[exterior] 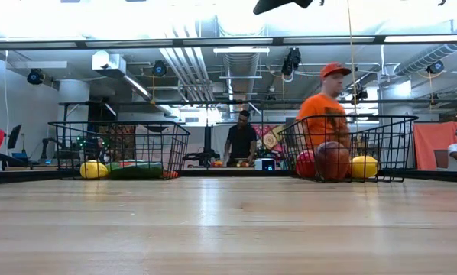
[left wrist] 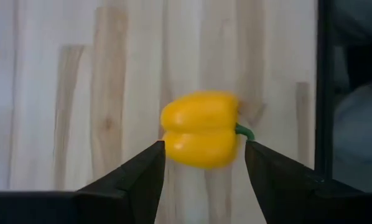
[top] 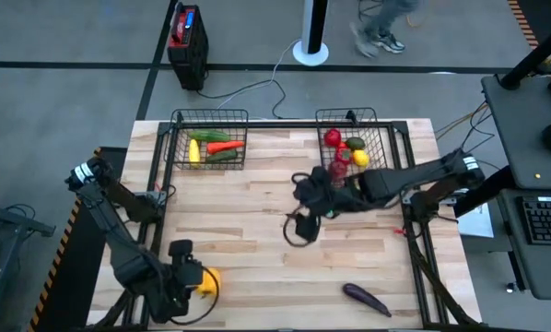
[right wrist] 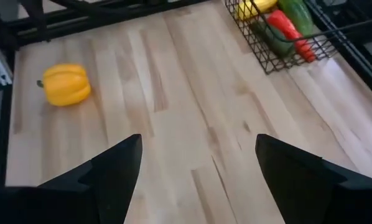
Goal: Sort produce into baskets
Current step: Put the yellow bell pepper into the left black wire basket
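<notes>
A yellow pepper (left wrist: 201, 129) lies on its side on the wooden table near the front left corner, its green stem to one side. My left gripper (left wrist: 203, 155) hangs open over it, the fingers apart on either side of it in the left wrist view. The right wrist view shows the pepper (right wrist: 65, 84) lying free on the wood. My right gripper (top: 300, 229) is open over the table's middle with nothing between its fingers. A purple eggplant (top: 366, 297) lies near the front right. The left basket (top: 209, 118) and the right basket (top: 349, 116) at the far edge hold produce.
A red-and-black box (top: 188, 41) stands on the floor beyond the table. People (exterior: 328, 114) show behind the baskets in the low view. Dark frame rails (top: 414, 240) run along the table's sides. Bare wood (top: 248, 212) lies between the two arms.
</notes>
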{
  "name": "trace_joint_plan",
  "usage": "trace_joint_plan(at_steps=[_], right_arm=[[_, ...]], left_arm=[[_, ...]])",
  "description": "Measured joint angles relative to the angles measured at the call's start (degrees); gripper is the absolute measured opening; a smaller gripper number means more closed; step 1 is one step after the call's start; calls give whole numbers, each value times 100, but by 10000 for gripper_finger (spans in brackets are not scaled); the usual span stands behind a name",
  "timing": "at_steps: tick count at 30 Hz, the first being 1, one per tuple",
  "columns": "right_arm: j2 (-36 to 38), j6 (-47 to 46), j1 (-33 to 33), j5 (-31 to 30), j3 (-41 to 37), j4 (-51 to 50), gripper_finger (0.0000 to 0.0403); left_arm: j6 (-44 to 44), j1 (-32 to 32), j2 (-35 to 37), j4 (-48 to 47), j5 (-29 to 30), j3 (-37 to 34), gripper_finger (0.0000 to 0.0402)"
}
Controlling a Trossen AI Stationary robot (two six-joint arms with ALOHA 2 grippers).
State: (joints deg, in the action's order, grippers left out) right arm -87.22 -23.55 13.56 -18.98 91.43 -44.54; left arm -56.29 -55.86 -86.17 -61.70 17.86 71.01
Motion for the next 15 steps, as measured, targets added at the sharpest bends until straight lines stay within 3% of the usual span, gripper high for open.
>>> trace_joint_plan(at_steps=[6, 15], right_arm=[[-209, -311, 452, -771, -90, 47, 302], [-603, -543, 806, -956, -92, 140, 313]], left_arm=[[-417, -30, -35, -22, 20, -103, 235], [-200, -37, -409, 149, 119, -107, 354]])
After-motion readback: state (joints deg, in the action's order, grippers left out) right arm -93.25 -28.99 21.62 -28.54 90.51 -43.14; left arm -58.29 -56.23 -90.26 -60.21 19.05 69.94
